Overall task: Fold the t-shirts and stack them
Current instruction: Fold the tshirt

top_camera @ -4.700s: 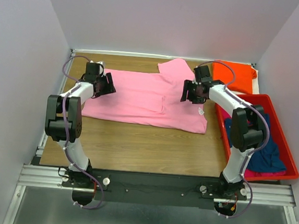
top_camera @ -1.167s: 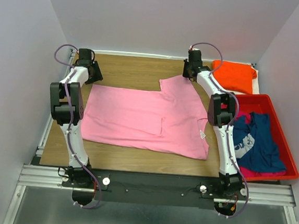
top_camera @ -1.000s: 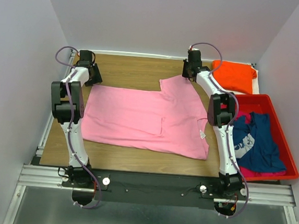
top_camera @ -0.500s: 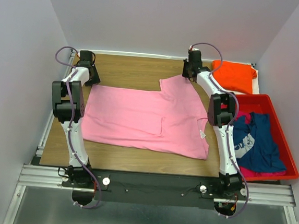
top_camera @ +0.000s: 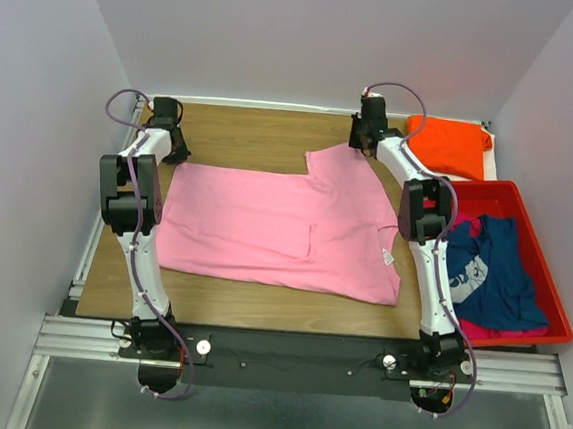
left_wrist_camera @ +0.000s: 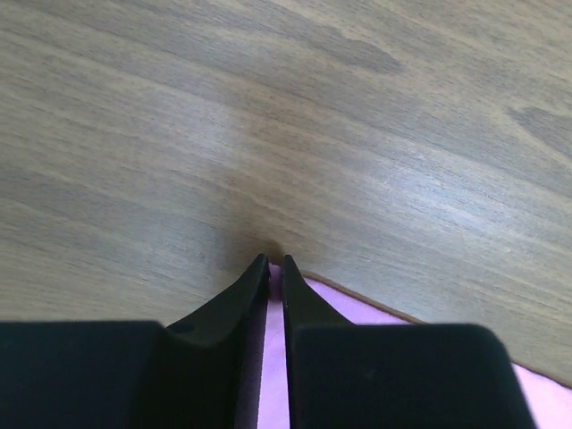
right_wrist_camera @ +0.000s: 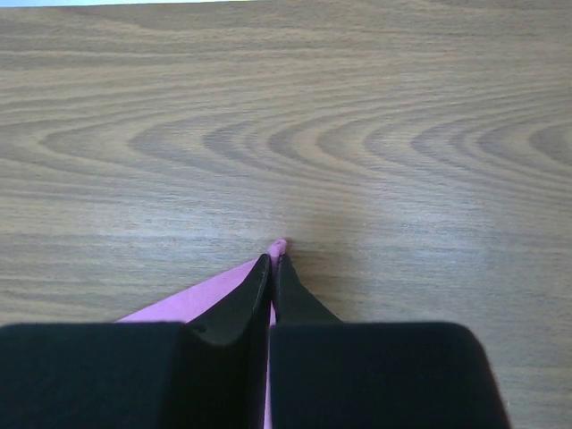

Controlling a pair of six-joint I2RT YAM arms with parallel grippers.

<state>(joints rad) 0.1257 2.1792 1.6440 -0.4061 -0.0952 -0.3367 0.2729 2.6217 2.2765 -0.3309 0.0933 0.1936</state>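
A light pink t-shirt [top_camera: 276, 224] lies spread flat across the wooden table [top_camera: 253, 136]. My left gripper [top_camera: 174, 155] sits at the shirt's far left corner, its fingers [left_wrist_camera: 241, 290] shut on the pink fabric [left_wrist_camera: 275, 308]. At the far right corner, by the sleeve, my right gripper [top_camera: 359, 144] is shut on the shirt's edge [right_wrist_camera: 279, 244]. An orange t-shirt [top_camera: 448, 145] lies folded at the back right. A navy t-shirt with white print [top_camera: 490, 273] and a magenta t-shirt [top_camera: 502, 334] lie crumpled in the bin.
A red plastic bin [top_camera: 529, 201] stands at the right edge of the table, beside the right arm. White walls close in the table on three sides. Bare wood shows behind the pink shirt and along its near edge.
Both arms reached from over the shirt to its far corners. In the last second the left gripper closed on the left corner and the right gripper tightened on the right one.
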